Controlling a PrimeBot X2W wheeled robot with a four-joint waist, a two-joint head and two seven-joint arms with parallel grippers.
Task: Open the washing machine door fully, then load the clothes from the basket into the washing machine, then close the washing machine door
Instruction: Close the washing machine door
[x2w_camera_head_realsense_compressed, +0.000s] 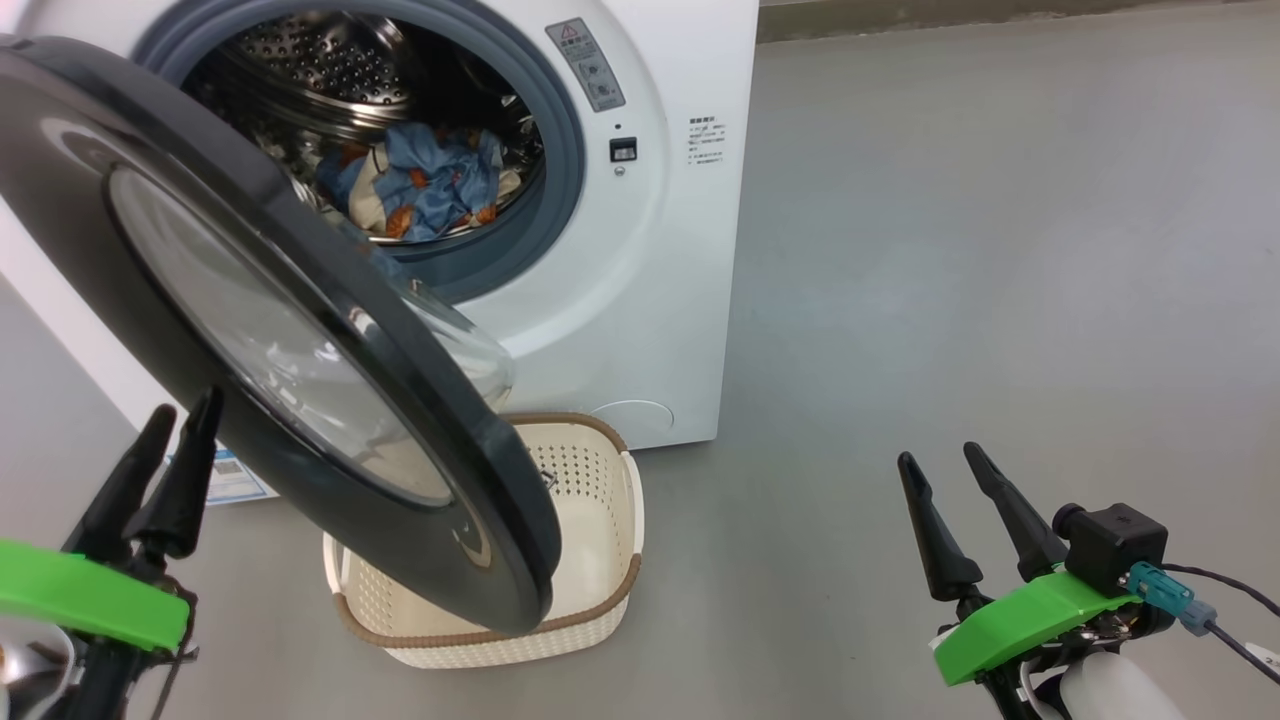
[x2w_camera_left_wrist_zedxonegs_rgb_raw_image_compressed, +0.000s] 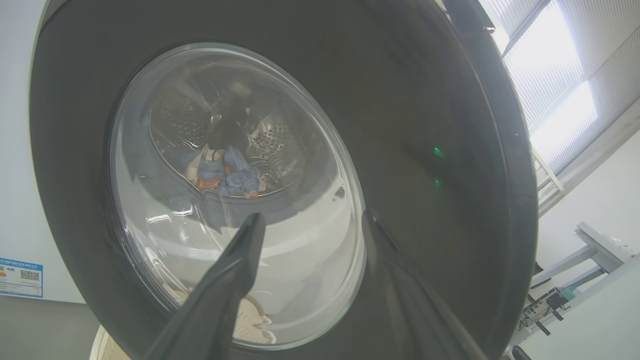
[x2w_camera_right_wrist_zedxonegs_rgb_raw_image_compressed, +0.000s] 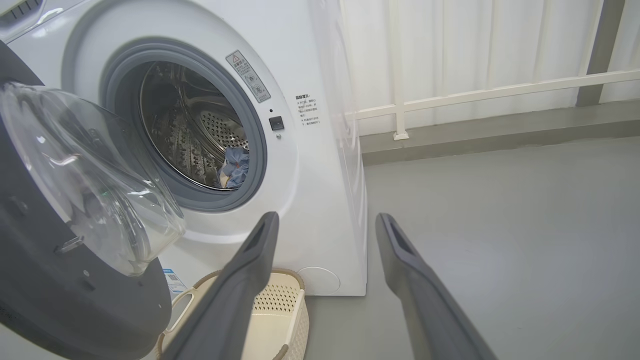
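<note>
The white washing machine (x2w_camera_head_realsense_compressed: 650, 300) stands ahead with its round black door (x2w_camera_head_realsense_compressed: 300, 350) swung partway out over the basket (x2w_camera_head_realsense_compressed: 600, 480). Blue printed clothes (x2w_camera_head_realsense_compressed: 420, 185) lie in the steel drum, and the part of the basket that shows holds nothing. My left gripper (x2w_camera_head_realsense_compressed: 188, 408) is at the door's outer face, open with nothing between its fingers. In the left wrist view it (x2w_camera_left_wrist_zedxonegs_rgb_raw_image_compressed: 312, 217) points at the door's (x2w_camera_left_wrist_zedxonegs_rgb_raw_image_compressed: 425, 125) glass window, with the clothes (x2w_camera_left_wrist_zedxonegs_rgb_raw_image_compressed: 225, 172) seen through it. My right gripper (x2w_camera_head_realsense_compressed: 940, 456) is open and empty, away to the right over the floor.
In the right wrist view the door's clear glass bowl (x2w_camera_right_wrist_zedxonegs_rgb_raw_image_compressed: 90, 180) bulges toward the drum opening, above the basket (x2w_camera_right_wrist_zedxonegs_rgb_raw_image_compressed: 280, 305). A blue label sticker (x2w_camera_head_realsense_compressed: 235, 478) sits low on the machine. Grey floor (x2w_camera_head_realsense_compressed: 1000, 250) stretches right; a white railing (x2w_camera_right_wrist_zedxonegs_rgb_raw_image_compressed: 475, 95) runs behind it.
</note>
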